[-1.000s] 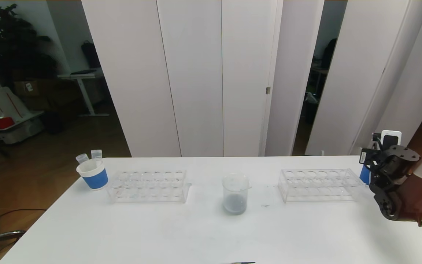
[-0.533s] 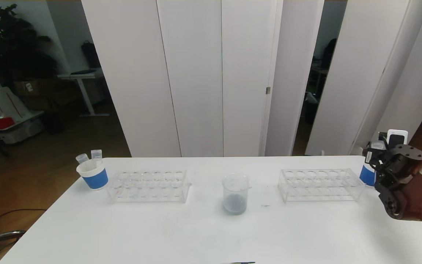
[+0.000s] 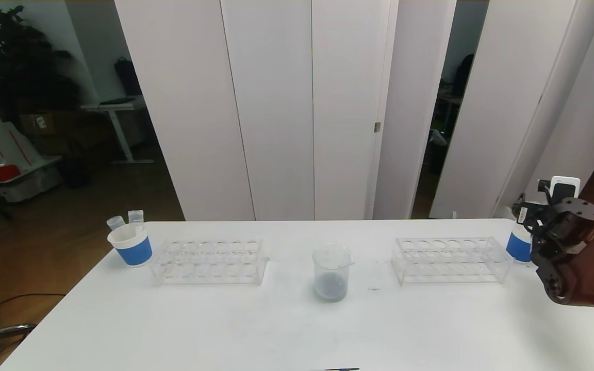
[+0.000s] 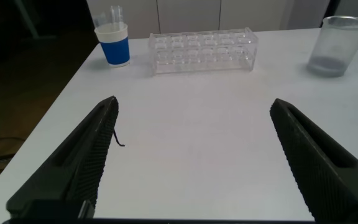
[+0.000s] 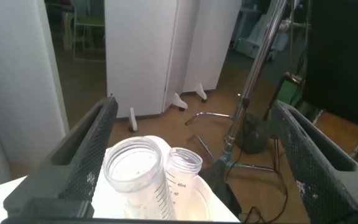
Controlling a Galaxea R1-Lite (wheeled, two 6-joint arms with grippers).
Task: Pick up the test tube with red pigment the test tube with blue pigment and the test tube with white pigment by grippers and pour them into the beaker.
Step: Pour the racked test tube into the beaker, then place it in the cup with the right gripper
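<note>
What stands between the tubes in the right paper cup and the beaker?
Only the clear tube rack, standing on the table between the right paper cup and the beaker. The open right gripper hangs just above the cup's tubes, nothing between them.

The table (image 3: 173, 330) had a smooth, matt white top. The beaker (image 3: 332, 272) was clear and lightly glossy, glass or plastic, with a dull grey-blue residue at its bottom. Both tube racks, left (image 3: 209, 261) and right (image 3: 449, 259), looked like clear, shiny acrylic. The paper cup (image 3: 131, 246) was matt white with a blue band. The left gripper (image 4: 194, 162) fingers (image 4: 82, 165) and right gripper (image 5: 194, 155) fingers (image 5: 82, 155) were black, matt, finely ribbed plastic or rubber. Two empty tubes (image 5: 148, 177) were clear, smooth plastic.
</note>
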